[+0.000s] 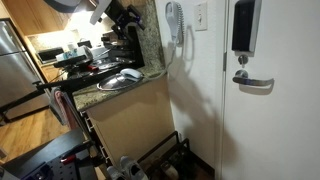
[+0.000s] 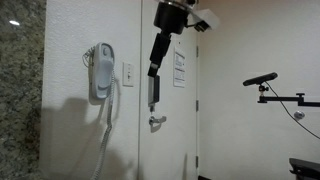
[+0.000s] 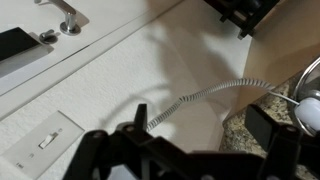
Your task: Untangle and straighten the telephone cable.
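Note:
The telephone cable is a thin whitish coiled cord. In the wrist view it runs across the pale wall from near my left finger toward the white handset at the right edge. My gripper is open, and nothing sits between its black fingers; the cord lies beyond them on the wall. In both exterior views the phone's base hangs on the wall with the cable drooping below it. The gripper hangs from above, to the right of the phone, in front of the door.
A light switch sits between the phone and the door. The door carries a black lock panel and a metal lever handle. A granite counter with dishes stands beside the phone wall. A camera stand is at the right.

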`<state>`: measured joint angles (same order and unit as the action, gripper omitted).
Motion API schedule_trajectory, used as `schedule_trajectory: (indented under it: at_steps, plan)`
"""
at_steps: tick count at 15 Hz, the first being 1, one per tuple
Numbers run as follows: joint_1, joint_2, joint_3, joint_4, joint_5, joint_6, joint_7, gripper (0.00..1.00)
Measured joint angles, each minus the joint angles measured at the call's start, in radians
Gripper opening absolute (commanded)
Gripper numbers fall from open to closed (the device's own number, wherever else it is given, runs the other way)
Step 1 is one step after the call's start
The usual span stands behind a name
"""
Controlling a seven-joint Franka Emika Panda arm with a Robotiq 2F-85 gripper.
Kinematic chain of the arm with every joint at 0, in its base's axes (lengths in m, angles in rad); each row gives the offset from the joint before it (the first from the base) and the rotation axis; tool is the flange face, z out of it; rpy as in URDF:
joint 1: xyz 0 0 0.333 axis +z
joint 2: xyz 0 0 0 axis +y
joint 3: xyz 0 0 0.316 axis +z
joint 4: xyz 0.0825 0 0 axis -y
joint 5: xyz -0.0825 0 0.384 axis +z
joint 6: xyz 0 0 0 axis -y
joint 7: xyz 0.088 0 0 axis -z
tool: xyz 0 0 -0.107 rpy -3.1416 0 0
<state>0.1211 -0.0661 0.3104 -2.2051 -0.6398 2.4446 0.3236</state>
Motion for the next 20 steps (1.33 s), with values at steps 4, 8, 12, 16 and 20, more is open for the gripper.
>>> schedule_trajectory:
  at_steps: [4, 8, 12, 16, 20]
  plan:
    - [0.018, 0.065, -0.025, 0.049, -0.004, 0.002, 0.047, 1.0]
    - [0.039, 0.128, -0.057, 0.11, -0.065, 0.036, 0.211, 1.0]
    - [0.057, 0.173, -0.087, 0.147, -0.078, 0.056, 0.277, 1.0]
    - [0.059, 0.179, -0.089, 0.153, -0.078, 0.057, 0.281, 1.0]
    - [0.06, 0.184, -0.096, 0.148, -0.04, 0.126, 0.287, 1.0]
